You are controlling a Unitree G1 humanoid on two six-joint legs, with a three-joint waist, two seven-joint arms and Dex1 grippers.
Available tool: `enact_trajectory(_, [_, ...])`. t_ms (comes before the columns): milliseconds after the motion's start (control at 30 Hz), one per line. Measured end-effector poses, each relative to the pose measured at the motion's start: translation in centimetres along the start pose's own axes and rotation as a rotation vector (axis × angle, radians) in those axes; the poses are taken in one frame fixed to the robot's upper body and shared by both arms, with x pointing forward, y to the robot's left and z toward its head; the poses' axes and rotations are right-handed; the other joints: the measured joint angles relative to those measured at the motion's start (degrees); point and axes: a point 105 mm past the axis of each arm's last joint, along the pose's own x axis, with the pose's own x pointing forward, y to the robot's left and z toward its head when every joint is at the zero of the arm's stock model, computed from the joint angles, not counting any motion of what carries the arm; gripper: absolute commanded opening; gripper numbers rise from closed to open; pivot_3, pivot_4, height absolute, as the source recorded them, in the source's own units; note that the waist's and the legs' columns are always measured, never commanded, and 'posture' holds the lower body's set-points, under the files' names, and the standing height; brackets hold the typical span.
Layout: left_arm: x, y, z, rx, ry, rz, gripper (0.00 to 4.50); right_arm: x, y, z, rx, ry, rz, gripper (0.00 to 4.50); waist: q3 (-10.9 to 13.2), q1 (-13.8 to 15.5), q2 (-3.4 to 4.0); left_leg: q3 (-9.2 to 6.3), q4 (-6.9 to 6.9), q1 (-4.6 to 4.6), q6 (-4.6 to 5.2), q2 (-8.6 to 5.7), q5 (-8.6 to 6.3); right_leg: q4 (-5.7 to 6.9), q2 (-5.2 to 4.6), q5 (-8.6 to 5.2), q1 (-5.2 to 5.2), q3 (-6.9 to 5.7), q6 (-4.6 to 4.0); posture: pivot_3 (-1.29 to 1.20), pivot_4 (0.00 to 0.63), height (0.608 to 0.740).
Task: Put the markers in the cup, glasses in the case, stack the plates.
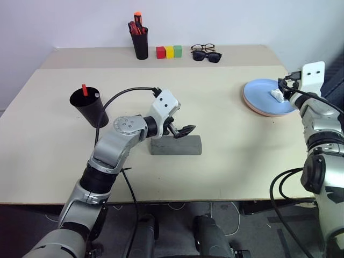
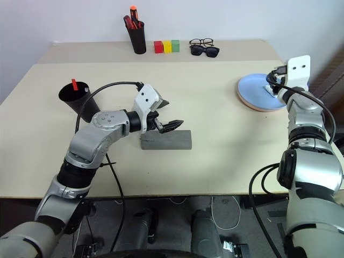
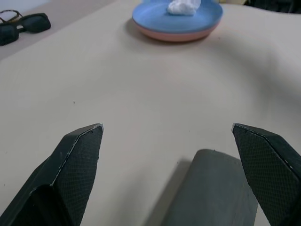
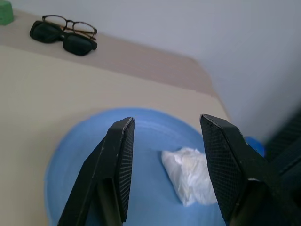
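The black cup [image 1: 87, 107] stands at the table's left with a red-tipped marker [image 1: 84, 90] sticking out of it. The grey case [image 1: 176, 145] lies flat at mid-table. My left gripper [image 1: 181, 130] hovers just over its top edge, open and empty. At the right, the light blue plate [image 1: 260, 92] sits on the salmon pink plate [image 3: 175, 36]. A white crumpled wad [image 4: 188, 173] lies on the blue plate. My right gripper [image 4: 167, 120] is above that plate's right side, open with nothing between its fingers. The glasses are in view.
At the back stand a narrow black pen holder [image 1: 140, 46] with red and orange pens, then red, yellow and green blocks [image 1: 169, 51]. Black sunglasses [image 1: 207, 56] and a thin-framed pair [image 1: 202, 48] lie beside them. The plates sit near the table's right edge.
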Motion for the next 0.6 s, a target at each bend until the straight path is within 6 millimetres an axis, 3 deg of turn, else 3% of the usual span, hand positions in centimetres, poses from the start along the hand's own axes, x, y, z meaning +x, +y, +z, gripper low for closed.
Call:
enact_trajectory(133, [0.1,-0.3,1.4,0.033,-0.18,0.021,4.5,-1.7,1.3,-0.6,-0.048,-0.062,0.179,2.22,0.0,-0.1,0.01,0.0,-0.08,0.04,0.0,0.02,0.0,0.0,0.0,0.01,0.0,0.0,0.02,0.0,0.15,0.74])
enact_trajectory(200, [-0.7,-0.3,0.3,0.034,-0.198,0.028,4.5,-3.3,2.3,-1.4,-0.059,-0.068,0.279,2.22,0.0,-0.1,0.02,-0.01,-0.15,0.1,0.01,0.03,-0.01,0.06,0.0,0.01,-0.01,0.0,0.03,0.0,0.15,0.74])
enact_trajectory(333, [-3.4,0.0,-4.4,0.002,-0.085,0.023,4.5,-8.7,4.4,-3.3,-0.015,-0.01,0.465,2.22,0.0,0.2,0.13,-0.01,-0.23,0.22,0.01,0.05,-0.01,0.2,0.0,-0.05,-0.01,0.02,-0.06,0.0,0.15,0.74])
enact_trajectory(433, [-5.4,0.0,-5.2,-0.03,-0.095,0.041,4.5,-12.6,5.3,-2.6,-0.007,0.0,0.549,2.22,-0.1,0.7,0.12,0.01,-0.08,0.23,0.0,0.08,-0.03,0.11,-0.03,-0.16,0.09,0.02,-0.24,0.0,0.15,0.74])
enact_trajectory(600, [-9.7,0.4,-6.8,-0.03,-0.085,0.129,4.5,-17.7,4.6,-2.2,0.016,0.04,0.569,2.22,-0.1,1.5,0.14,0.06,-0.12,0.38,0.0,0.14,-0.1,-0.19,-0.13,-0.17,0.33,0.01,-0.29,0.0,0.15,0.74])
